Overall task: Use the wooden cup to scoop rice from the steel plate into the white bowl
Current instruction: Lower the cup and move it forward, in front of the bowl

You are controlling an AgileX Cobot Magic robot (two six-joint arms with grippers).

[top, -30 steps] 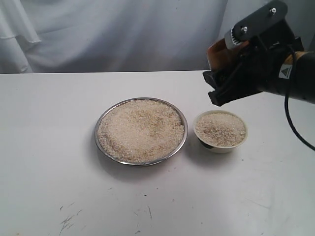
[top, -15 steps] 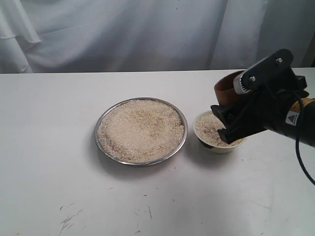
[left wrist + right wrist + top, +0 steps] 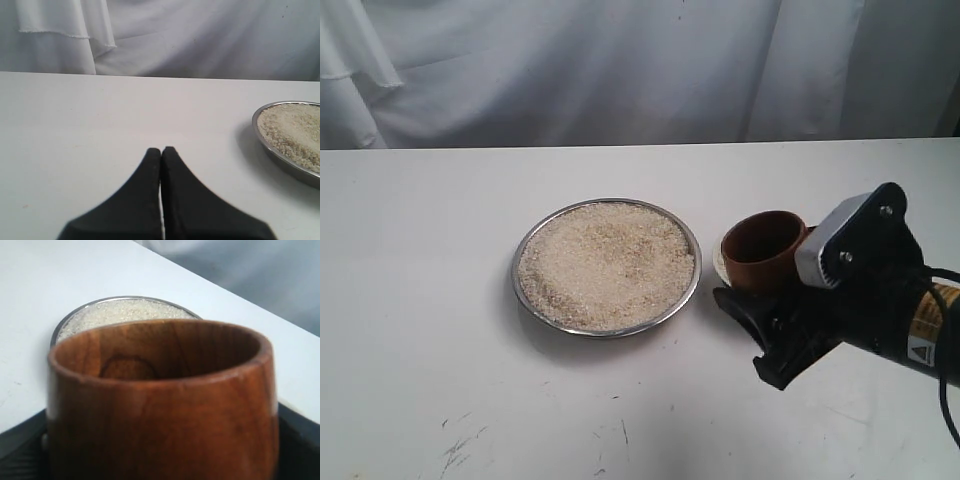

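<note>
Left: your left claw [image 3: 161, 155] hangs over the white bench [image 3: 75, 115], fingers pressed together. Centre: wide shiny steel plate [image 3: 516, 270] heaped with beige rice grains [image 3: 605, 265]. Right: your right claw [image 3: 750, 285] clamps the upright, empty reddish-brown wooden cup [image 3: 763, 245], which hides most of the small white bowl [image 3: 718, 265].

White tabletop [image 3: 420, 300], faint dark scuffs [image 3: 460, 450], pale draped curtain [image 3: 570, 70] behind
</note>
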